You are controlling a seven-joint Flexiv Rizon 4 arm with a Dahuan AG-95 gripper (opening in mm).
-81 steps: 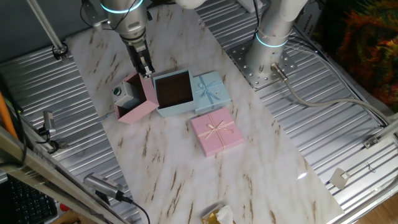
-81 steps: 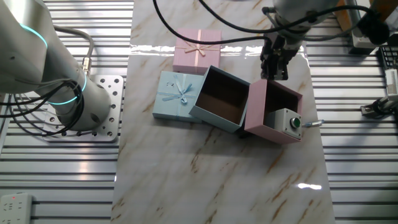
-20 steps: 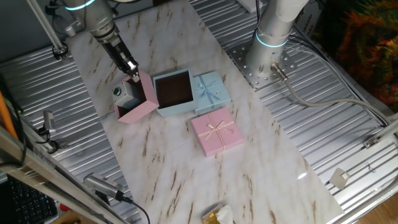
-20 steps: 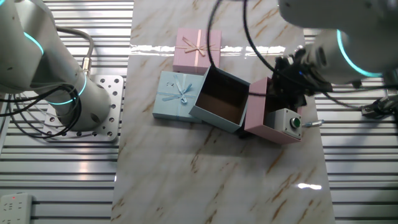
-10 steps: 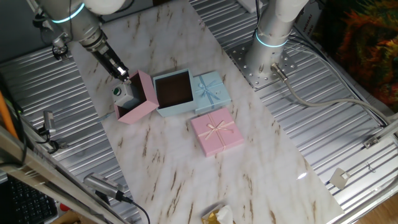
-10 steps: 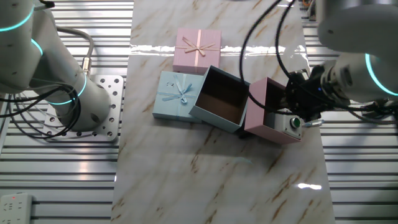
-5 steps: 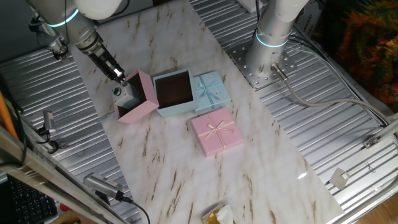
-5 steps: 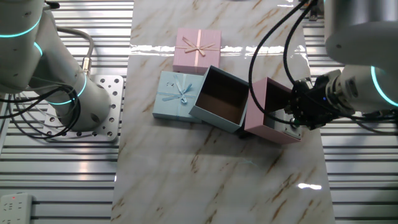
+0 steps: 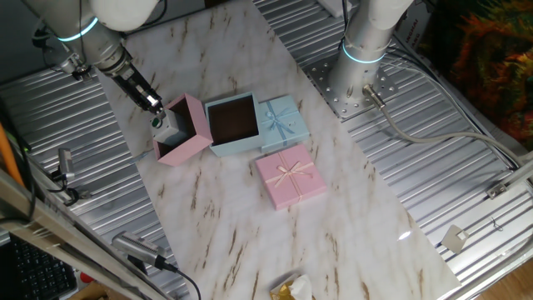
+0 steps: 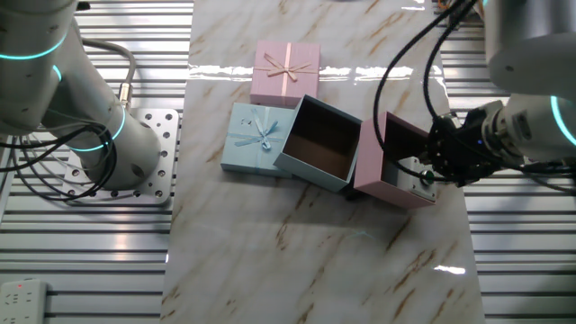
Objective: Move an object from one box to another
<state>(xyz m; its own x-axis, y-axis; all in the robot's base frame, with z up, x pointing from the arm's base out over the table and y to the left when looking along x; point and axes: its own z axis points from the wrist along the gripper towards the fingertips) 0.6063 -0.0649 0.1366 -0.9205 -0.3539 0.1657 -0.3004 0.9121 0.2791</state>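
Note:
The pink box [image 9: 185, 133] lies tipped on its side with its opening facing away from the blue box [image 9: 232, 123], which stands upright beside it with its brown lining showing. The small white object [image 9: 165, 126] with a green round part sits in the pink box's mouth [image 10: 392, 158]. My gripper [image 9: 156, 111] reaches in at a low slant and its dark fingertips are at the object's outer face [image 10: 412, 177], close to the green part. The jaws are closed, with nothing lifted. The blue box [image 10: 319, 144] holds nothing.
A light blue lid with a bow [image 9: 284, 117] lies against the blue box's far side. A pink lid with a cream bow [image 9: 290, 175] lies beside it. The arm's base [image 9: 365, 50] stands at the table's side. Ribbed metal plates border the marble top.
The arm has swung lower and further out to the side, tilting the gripper more level. The fingertips have closed in on the object. The boxes and object have not moved.

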